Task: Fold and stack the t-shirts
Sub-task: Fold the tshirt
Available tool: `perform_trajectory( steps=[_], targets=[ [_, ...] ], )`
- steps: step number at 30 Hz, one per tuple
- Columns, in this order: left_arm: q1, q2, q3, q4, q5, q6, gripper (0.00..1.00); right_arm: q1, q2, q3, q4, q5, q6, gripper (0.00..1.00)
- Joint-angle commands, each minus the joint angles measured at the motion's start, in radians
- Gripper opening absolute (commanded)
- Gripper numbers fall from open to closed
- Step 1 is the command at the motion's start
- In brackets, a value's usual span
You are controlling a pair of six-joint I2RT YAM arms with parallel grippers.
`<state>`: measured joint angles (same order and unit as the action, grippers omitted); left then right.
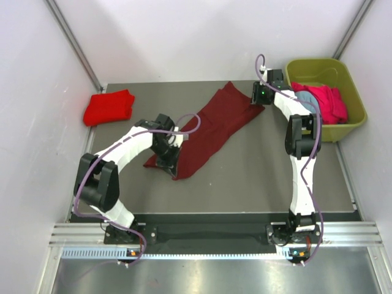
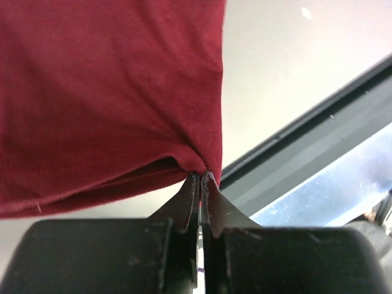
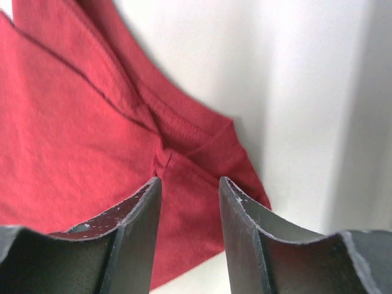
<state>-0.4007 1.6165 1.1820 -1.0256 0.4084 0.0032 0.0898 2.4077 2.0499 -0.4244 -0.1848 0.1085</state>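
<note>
1. From above, the maroon shirt lies slantwise across the counter; a folded red shirt sits at ten o'clock, the green tub at two.
2. The left claw is pinched tight on the maroon shirt's edge.
3. The right claw gapes apart over its hem, gripping nothing.

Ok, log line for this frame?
left claw: shut on maroon t-shirt | right claw: open at its far corner | red t-shirt: lying far left

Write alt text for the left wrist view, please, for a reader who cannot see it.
The left gripper has its jaws shut on a bunched edge of the dark maroon t-shirt, which fills the upper left. Behind lie a pale surface and a dark rail.
</note>
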Motion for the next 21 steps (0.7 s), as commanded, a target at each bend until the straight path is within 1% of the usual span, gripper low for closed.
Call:
perform_trajectory(
  steps=[1, 5, 6, 9, 13, 16, 20, 21],
  targets=[
    [-0.046, -0.033, 0.028, -0.025, 0.072, 0.009, 0.0, 0.013, 0.021, 0.07, 0.055, 0.008, 0.005, 0.44],
    [-0.084, -0.033, 0.015, -0.014, 0.102, -0.002, 0.0, 0.013, 0.021, 0.076, 0.058, 0.007, 0.007, 0.43],
    [-0.086, -0.035, 0.004, -0.01, 0.109, -0.029, 0.0, 0.013, 0.018, 0.066, 0.056, 0.007, 0.008, 0.43],
    [-0.092, -0.036, -0.022, 0.002, 0.122, -0.04, 0.0, 0.013, -0.016, 0.021, 0.046, -0.001, 0.007, 0.45],
    [-0.141, -0.037, -0.039, 0.024, 0.142, -0.045, 0.0, 0.011, -0.108, -0.049, 0.044, 0.004, 0.013, 0.5],
    [-0.184, -0.02, -0.03, 0.044, 0.168, -0.055, 0.0, 0.011, -0.23, -0.114, 0.032, -0.004, 0.025, 0.52],
    [-0.219, 0.046, 0.042, 0.062, 0.222, -0.068, 0.0, 0.011, -0.33, -0.22, 0.01, -0.056, 0.074, 0.52],
    [-0.225, 0.057, 0.057, 0.064, 0.224, -0.071, 0.0, 0.011, -0.343, -0.27, 0.012, -0.073, 0.083, 0.52]
  ],
)
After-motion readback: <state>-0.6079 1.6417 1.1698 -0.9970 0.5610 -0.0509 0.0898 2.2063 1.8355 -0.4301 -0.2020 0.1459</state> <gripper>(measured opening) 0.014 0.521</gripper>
